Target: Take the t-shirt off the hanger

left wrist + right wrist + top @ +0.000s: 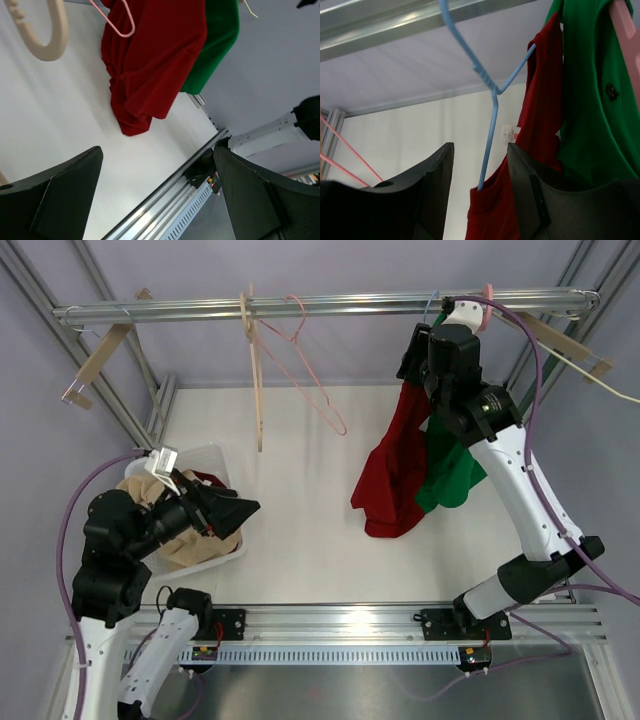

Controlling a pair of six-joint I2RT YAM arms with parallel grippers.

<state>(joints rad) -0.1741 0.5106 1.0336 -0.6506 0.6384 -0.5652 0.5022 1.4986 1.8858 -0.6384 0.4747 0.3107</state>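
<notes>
Left of the red t-shirt (390,470) you have open table (300,510) as far as the wooden hanger (257,380). The green garment (455,475) hangs against its right side. Above it, the blue hanger (492,115) passes between the fingers of your right gripper (481,150).

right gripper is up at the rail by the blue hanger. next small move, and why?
Probably close the right gripper on the thin blue wire hanger. Its jaws stand open with the wire running down between them into the red t-shirt, beside a green garment. Holding the hanger steady should let the shirt be pulled off.
</notes>
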